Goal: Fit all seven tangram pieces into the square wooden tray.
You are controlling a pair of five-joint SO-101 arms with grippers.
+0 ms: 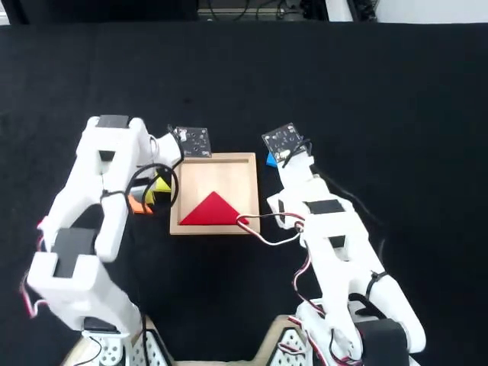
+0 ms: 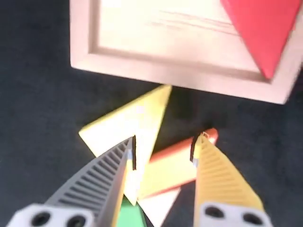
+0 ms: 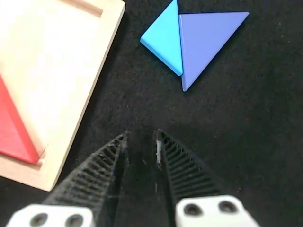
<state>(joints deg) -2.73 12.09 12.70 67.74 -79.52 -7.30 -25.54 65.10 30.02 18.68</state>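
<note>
1. Task state: the square wooden tray [image 1: 221, 171] lies on the black table [image 1: 381, 91] between the two arms. It holds one piece, the red triangle [image 1: 213, 210], set against the edge nearest the arm bases. By this count six pieces remain outside.
2. Left gripper [image 2: 165, 149]: fingers part open and holding nothing. It hovers over a cluster just beside the tray wall, with one tip above the yellow triangle [image 2: 132, 116] and the other at the end of the orange piece [image 2: 173, 165].
3. Right gripper [image 3: 141, 142]: fingers a narrow gap apart and empty, above bare cloth. It is near the tray's corner and short of the light blue triangle [image 3: 165, 38] and the violet triangle [image 3: 208, 35].
4. Risk, left side: the yellow and orange pieces appear to overlap, so closing here may pinch both or slide one against the tray wall. Flat pieces also give the fingers little edge to grip.
5. Risk, right side: the two blue triangles touch edge to edge, so lifting one may drag its neighbour.
6. Views compared: the left wrist view reveals a green piece [image 2: 130, 215] and a pale piece [image 2: 158, 205] beneath the fingers, which the arm hides in the high view. The right wrist view separates the two blue triangles, which are a single small patch in the high view. The high view alone relates both arms to the tray
</note>
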